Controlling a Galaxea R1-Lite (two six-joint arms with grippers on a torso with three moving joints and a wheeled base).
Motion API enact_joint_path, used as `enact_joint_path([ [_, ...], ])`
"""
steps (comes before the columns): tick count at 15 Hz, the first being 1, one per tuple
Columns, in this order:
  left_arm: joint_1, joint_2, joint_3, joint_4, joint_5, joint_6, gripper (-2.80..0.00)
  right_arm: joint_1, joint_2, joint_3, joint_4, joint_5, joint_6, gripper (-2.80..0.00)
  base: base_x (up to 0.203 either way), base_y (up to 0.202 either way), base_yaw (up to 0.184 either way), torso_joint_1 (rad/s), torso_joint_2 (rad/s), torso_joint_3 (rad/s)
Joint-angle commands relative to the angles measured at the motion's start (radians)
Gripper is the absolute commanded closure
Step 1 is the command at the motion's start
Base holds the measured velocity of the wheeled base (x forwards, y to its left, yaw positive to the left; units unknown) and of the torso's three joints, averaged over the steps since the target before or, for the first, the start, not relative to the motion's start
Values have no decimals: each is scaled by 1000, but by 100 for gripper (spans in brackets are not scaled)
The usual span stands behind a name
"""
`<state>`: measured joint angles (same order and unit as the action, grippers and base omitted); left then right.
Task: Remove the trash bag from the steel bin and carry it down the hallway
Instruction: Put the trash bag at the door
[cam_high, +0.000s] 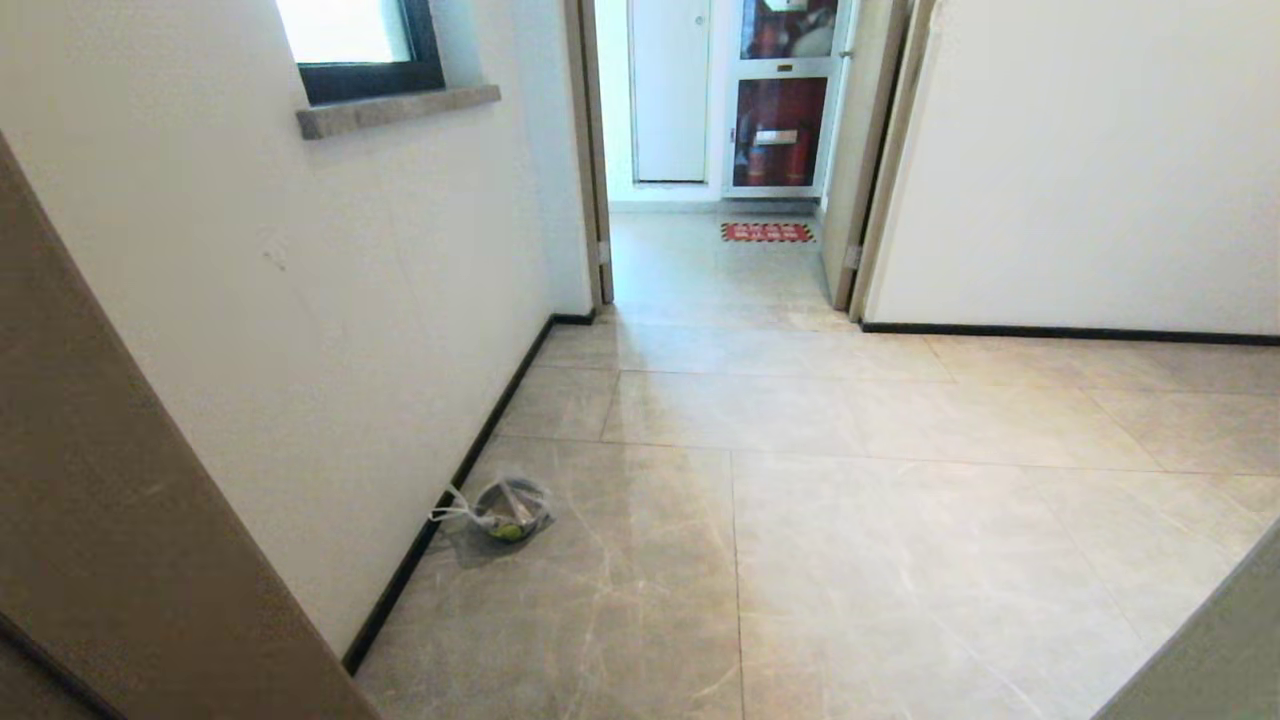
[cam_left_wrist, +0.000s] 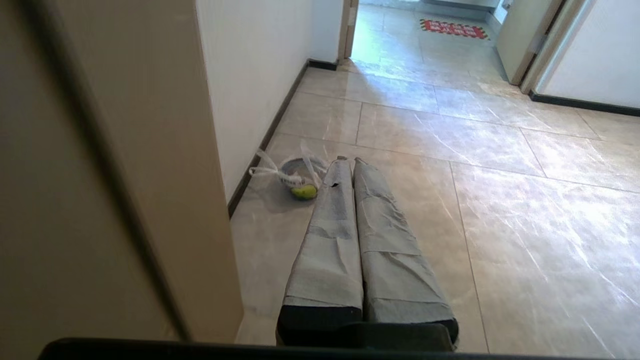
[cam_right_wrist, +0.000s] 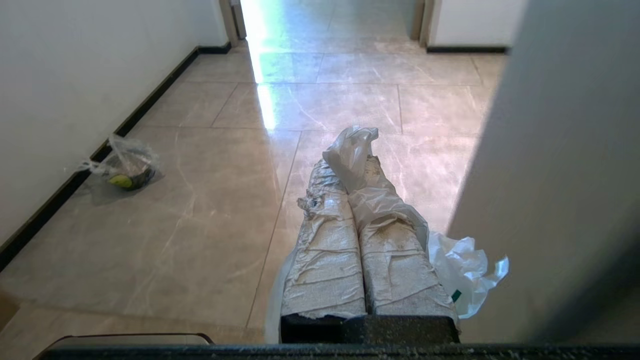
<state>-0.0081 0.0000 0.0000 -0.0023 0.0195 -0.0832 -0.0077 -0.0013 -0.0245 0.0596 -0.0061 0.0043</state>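
Two tools show only in their own wrist views, both held low over the hallway (cam_high: 800, 480) floor. The right tool (cam_right_wrist: 357, 145) has its taped fingers pressed together, pinching thin white plastic of the trash bag (cam_right_wrist: 465, 270), which pokes out past the tips and bunches beside the fingers (how much hangs below is hidden). The left tool (cam_left_wrist: 348, 161) also has its fingers pressed together, holding nothing. In the head view a small clear bag (cam_high: 505, 508) with something yellow-green inside lies on the tiles at about seven o'clock, just beside the black baseboard (cam_high: 470, 450). At twelve o'clock an open doorway (cam_high: 720, 200) shows a red floor mat (cam_high: 767, 232).
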Motion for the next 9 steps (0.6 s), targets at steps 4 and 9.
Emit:
enact_joint_path([
  [4, 0, 0, 0, -1, 0, -1, 0, 0, 0, 0, 0, 0, 0, 0, 190, 0, 1, 6, 2, 3],
  [9, 0, 0, 0, -1, 0, -1, 0, 0, 0, 0, 0, 0, 0, 0, 193, 0, -1, 3, 3, 2],
])
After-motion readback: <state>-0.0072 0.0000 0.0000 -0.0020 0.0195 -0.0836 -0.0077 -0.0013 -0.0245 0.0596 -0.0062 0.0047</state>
